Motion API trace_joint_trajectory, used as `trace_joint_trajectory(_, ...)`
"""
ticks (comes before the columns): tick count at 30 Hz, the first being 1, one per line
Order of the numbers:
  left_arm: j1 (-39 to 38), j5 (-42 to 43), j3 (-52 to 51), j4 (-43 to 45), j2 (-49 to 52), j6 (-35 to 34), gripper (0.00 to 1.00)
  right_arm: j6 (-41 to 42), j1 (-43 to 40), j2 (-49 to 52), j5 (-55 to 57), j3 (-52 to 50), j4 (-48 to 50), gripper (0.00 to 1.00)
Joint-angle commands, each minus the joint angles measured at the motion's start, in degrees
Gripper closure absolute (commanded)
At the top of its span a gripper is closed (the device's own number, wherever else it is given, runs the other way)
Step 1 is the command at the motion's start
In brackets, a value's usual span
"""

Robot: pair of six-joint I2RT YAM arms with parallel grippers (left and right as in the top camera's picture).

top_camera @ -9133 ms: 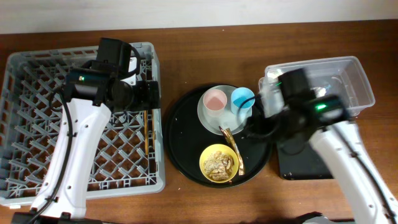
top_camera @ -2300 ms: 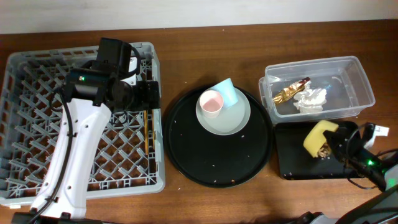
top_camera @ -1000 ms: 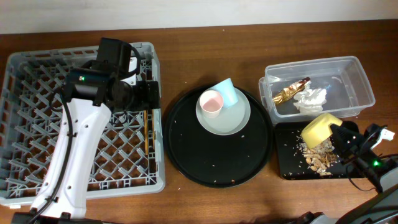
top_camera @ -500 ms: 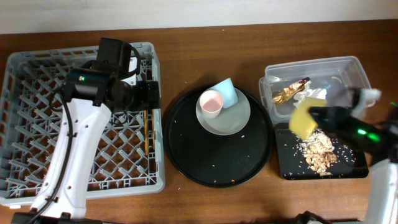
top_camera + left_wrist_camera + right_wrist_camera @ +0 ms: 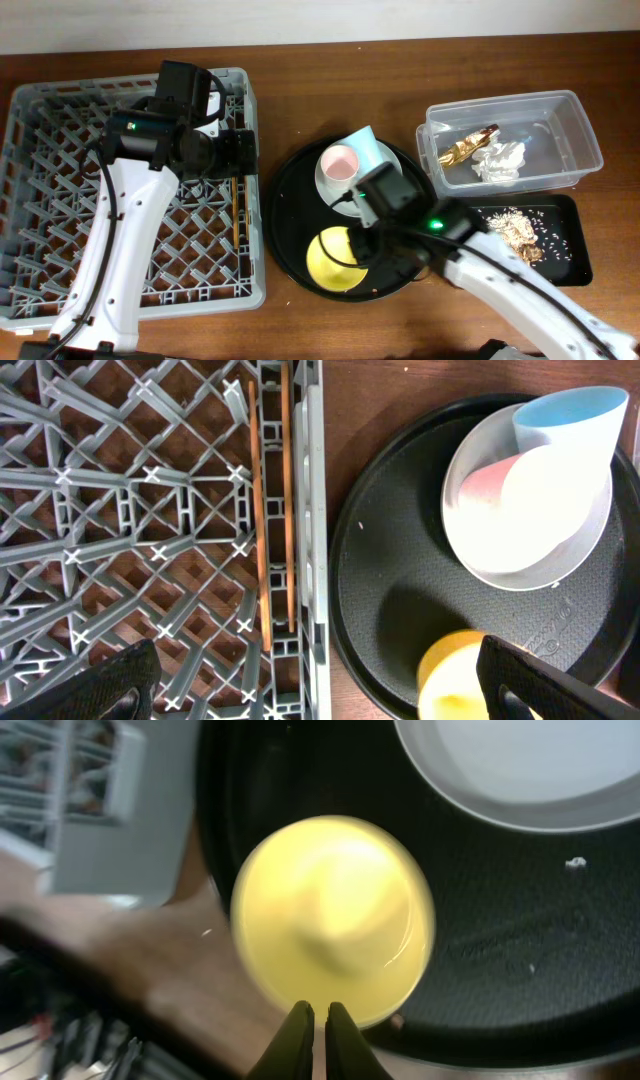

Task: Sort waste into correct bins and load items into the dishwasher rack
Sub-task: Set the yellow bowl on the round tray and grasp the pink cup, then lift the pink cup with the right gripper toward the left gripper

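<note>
The right arm's fingers (image 5: 298, 1030) are pressed almost together, and in the right wrist view they look to be pinching the near rim of the yellow bowl (image 5: 333, 262). The round, smooth-sided body of the bowl lies straight ahead of the fingertips. The picture is blurred, so I cannot tell for sure whether the bowl is resting or lifted, or which way up it is.

From overhead the bowl is at the front-left of the large round black tray (image 5: 290, 200), just beside the right wall of the grey lattice dishwasher rack (image 5: 60, 130). The bowl looks empty. The beige food scraps (image 5: 515, 232) lie in the shallow black rectangular tray (image 5: 570, 255), well off to the other side.

The left arm's fingers (image 5: 110, 685) are spread wide and hold nothing. They hang over the rack's right edge, where the two thin wooden chopsticks (image 5: 252, 510) lie lengthwise along the wall. The bowl shows at the bottom of the left wrist view, near that arm's right finger.

So as I read it, the rack lies to the left of the bowl, one short crossing over the wall. The right arm has the rim, and the left arm is also near.
</note>
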Motion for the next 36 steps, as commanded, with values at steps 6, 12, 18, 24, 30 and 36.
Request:
trace_joint_trajectory(6, 0.1, 0.4, 0.6, 0.0, 0.0, -0.1, 0.01, 0.1, 1.3, 6.6, 5.2, 0.6, 6.8, 0.83)
trace_joint_trajectory(12, 0.1, 0.4, 0.6, 0.0, 0.0, -0.1, 0.01, -11.9, -2.8, 6.0, 6.0, 7.6, 10.3, 0.31)
trace_joint_trajectory(18, 0.1, 0.4, 0.6, 0.0, 0.0, -0.1, 0.01, -23.0, -3.2, 9.7, 10.5, 7.6, 21.9, 0.3)
trace_joint_trajectory(24, 0.1, 0.4, 0.6, 0.0, 0.0, -0.1, 0.01, -27.1, -3.3, 18.8, 13.1, 7.6, 27.3, 0.42)
trace_joint_trajectory(30, 0.1, 0.4, 0.6, 0.0, 0.0, -0.1, 0.01, -28.8, -3.3, 25.3, 16.3, 7.6, 30.9, 0.72)
trace_joint_trajectory(36, 0.1, 0.4, 0.6, 0.0, 0.0, -0.1, 0.01, -28.8, -3.2, 22.0, 19.5, 7.7, 30.6, 0.96)
